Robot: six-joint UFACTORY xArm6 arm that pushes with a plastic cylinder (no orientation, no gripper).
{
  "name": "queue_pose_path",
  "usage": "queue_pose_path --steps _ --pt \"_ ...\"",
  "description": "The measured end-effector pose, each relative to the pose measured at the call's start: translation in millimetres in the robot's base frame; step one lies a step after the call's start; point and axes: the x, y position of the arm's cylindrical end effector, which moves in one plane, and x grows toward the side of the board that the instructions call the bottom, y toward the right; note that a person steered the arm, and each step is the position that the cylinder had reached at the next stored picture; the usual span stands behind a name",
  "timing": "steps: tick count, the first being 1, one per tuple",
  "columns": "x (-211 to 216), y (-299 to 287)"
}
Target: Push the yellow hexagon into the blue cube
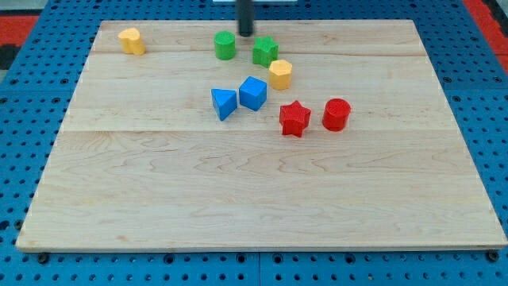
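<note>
While my tip (246, 33) sits near board's top edge between green cylinder (225, 45) and green block (265, 51), touching nothing, yellow hexagon (279, 74) lies just beside blue cube (252, 93), apparently apart. Likely light, rigid, slides easily; push upper-right face.
</note>
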Motion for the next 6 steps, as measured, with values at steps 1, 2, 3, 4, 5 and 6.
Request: queue_pose_path --steps 1,2,3,4,5,6 --pt "28.7 82.6" --pt "65.2 128.9" --pt "89.0 137.3" --pt "101.7 136.2" --pt "103.7 105.7" --pt "83.4 44.5"
